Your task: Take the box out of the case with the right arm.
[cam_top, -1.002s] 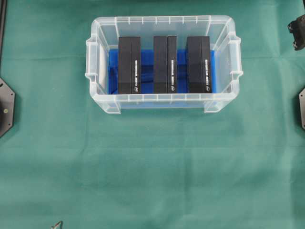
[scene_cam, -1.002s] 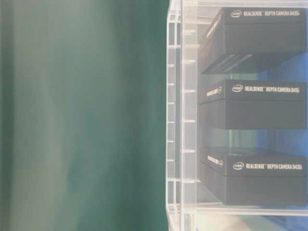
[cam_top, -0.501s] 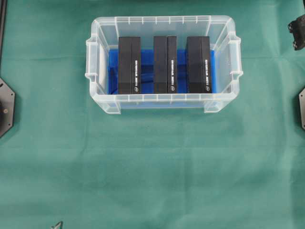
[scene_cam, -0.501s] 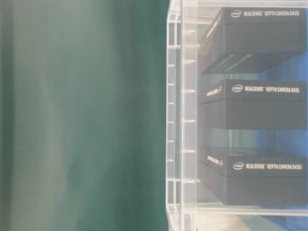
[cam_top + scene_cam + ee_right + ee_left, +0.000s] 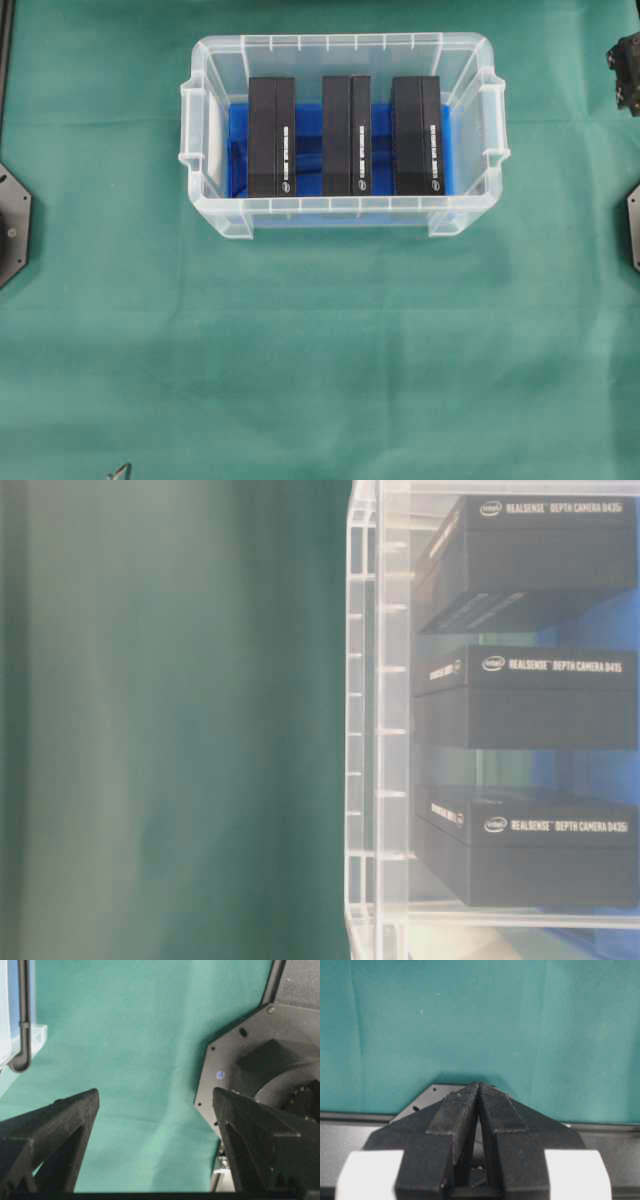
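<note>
Right gripper (image 5: 155, 1110) spread wide — empty, left gripper (image 5: 479, 1091) pinched together

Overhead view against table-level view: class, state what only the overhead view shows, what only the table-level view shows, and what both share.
Only the overhead view shows the whole case with both rim handles, the open cloth in front of it, and a bit of the right gripper at the right edge.

Only the table-level view lets you read the white lettering on the boxes, "RealSense Depth Camera D435i" on two and "D415" on the middle one.

Both show three black boxes side by side in the clear case on its blue lining, on the green cloth.
</note>
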### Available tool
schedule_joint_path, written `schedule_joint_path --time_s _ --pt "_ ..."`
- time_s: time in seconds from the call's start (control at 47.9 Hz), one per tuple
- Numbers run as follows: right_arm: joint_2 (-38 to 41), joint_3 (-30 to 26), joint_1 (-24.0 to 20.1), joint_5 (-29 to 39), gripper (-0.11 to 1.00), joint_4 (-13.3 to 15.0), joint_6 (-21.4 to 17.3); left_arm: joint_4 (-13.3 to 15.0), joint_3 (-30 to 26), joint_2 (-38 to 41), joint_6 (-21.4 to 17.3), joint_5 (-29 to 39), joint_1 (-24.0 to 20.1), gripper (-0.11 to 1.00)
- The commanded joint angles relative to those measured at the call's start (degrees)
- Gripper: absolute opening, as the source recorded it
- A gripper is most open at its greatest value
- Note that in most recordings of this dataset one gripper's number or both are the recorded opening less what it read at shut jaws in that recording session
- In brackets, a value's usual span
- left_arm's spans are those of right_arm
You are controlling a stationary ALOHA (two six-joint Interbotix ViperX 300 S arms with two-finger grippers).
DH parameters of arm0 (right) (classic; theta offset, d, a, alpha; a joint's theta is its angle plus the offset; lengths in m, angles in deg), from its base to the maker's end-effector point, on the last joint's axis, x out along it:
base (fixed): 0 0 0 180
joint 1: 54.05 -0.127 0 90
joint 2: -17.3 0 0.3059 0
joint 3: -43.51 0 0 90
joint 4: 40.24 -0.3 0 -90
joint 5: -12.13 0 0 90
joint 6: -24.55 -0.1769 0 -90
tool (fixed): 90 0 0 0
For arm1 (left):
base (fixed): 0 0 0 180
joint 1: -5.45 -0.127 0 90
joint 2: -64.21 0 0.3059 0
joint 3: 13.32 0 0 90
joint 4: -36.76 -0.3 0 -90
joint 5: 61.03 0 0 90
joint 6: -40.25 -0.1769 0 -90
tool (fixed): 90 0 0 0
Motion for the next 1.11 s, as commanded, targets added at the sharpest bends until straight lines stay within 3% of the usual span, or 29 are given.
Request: schedule_joint_path --time_s 0.0,0.355,0.626,1.086 --pt "-0.2 -0.4 0.1 0.2 0.89 0.3 -0.2 -0.2 -1.7 -0.1 -0.2 -0.2 0.1 0.0" --pt "1.9 -1.4 0.1 -1.3 0.89 -0.1 -4.1 -0.2 -1.5 -0.5 -0.1 0.0 0.1 0.0" --pt "8.6 -5.6 -2.0 -6.4 0.89 -0.6 -7.4 -0.2 -1.7 -0.3 0.0 0.1 0.1 0.0" --pt "28.0 -24.2 -6.4 -7.6 0.89 -0.5 -7.9 -0.3 -1.6 -0.4 0.0 0.3 0.1 0.0"
